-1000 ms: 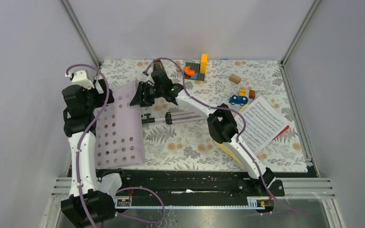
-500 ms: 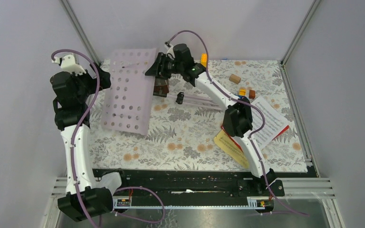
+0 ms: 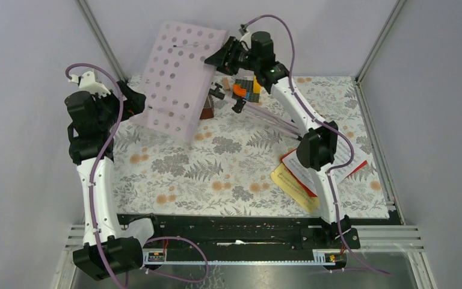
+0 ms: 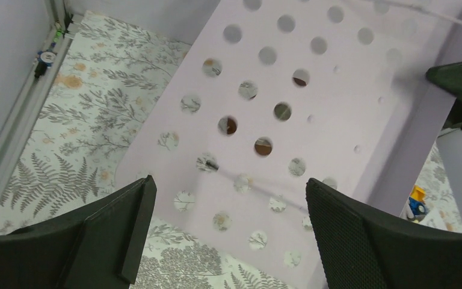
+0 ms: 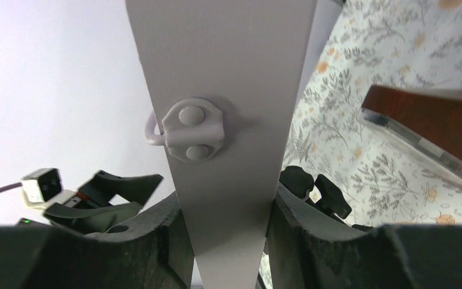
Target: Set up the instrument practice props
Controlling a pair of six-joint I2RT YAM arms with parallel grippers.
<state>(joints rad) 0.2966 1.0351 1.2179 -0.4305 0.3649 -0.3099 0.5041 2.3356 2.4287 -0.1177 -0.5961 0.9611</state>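
The pale pink perforated panel [image 3: 180, 78] is lifted and tilted over the table's back left. My right gripper [image 3: 219, 57] is shut on the ledge along its right edge [image 5: 228, 150], a finger [image 5: 174, 235] on each side. The lilac tripod [image 3: 271, 117] with black joints [image 3: 239, 105] hangs below the panel, slanting down to the table. My left gripper [image 3: 137, 103] is open beside the panel's lower left edge. In the left wrist view the panel [image 4: 337, 120] lies just beyond its jaws [image 4: 228, 186]. White sheet music [image 3: 344, 158], a red page [image 3: 290, 161] and a yellow page [image 3: 292, 183] lie at the right.
Orange-yellow toy blocks on a dark base [image 3: 248, 89] stand at the back, behind the tripod. A brown wooden object [image 3: 206, 109] sits under the panel and shows in the right wrist view [image 5: 433, 135]. Grey walls and metal frame posts [image 3: 99, 42] close in the back corners.
The right gripper has raised the panel off the table and carried it up and back, tilting it more upright. The tripod has risen with it. The left gripper stays beside the panel's left edge.
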